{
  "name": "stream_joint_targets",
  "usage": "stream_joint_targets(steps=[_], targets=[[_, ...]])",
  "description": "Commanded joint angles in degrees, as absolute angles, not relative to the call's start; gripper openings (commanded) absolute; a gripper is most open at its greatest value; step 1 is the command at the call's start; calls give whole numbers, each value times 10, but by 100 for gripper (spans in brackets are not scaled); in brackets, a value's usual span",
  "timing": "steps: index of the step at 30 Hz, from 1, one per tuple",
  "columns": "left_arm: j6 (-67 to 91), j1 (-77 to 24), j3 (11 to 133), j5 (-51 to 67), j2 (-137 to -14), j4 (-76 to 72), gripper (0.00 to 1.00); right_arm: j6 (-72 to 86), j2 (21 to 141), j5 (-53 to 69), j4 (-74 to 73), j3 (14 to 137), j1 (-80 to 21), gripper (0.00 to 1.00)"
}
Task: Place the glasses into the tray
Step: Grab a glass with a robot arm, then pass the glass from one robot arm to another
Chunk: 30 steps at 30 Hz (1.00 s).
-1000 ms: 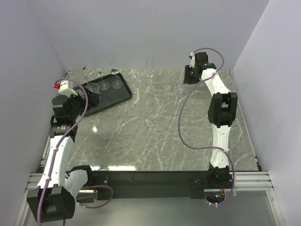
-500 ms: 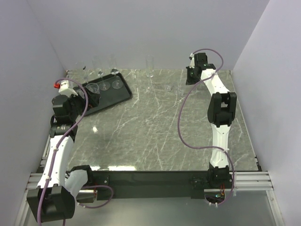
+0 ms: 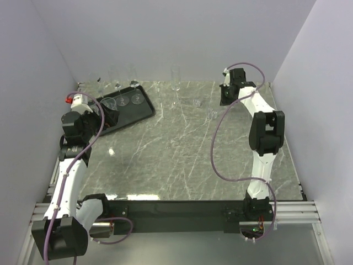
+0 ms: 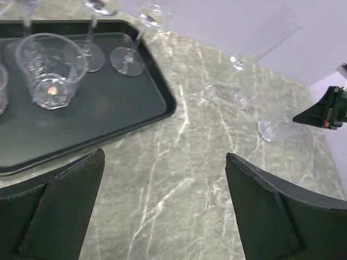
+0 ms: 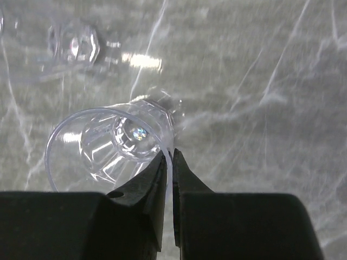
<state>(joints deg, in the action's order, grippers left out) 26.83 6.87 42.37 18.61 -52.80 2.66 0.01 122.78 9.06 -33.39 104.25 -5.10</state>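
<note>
One short faceted tumbler is pinched at its rim by the right gripper. The two black fingers are nearly together, with only the thin clear wall between them. The right wrist view looks down its mouth to the base, and I cannot tell whether that base touches the table or hangs clear of it. From above, the tumbler is only a faint glint just off the gripper, right of the middle of the marble. It is well apart from the tray, which lies angled at the far left.

A small glass stands near the tumbler and is blurred in the right wrist view. Beyond it a tall flute stands against the back wall.

In the tray stand a second tumbler and three stemmed glasses, whose bowls are cut off by the top of the left wrist view. Another glass is clipped by that view's left edge. From above, the bowls of the stemmed glasses show faintly against the wall behind the tray.

The left gripper hovers by the tray's near edge, its fingers spread wide and holding nothing.
</note>
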Motion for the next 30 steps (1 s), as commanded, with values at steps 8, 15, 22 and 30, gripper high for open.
stream_joint_targets(steps=[8,15,22,30], targets=[[304,60,403,343,-548,-86,99,-55,1043,155,-265,884,-56,3],[310,-38,409,353,-577,-86,99,-95,917,192,-268,771,-69,3],[372,-183,405,268,-600,-117,100,-153,802,229,-286,684,-109,4],[422,-351,453,138,-663,-118,99,-170,713,186,-266,616,-160,4]])
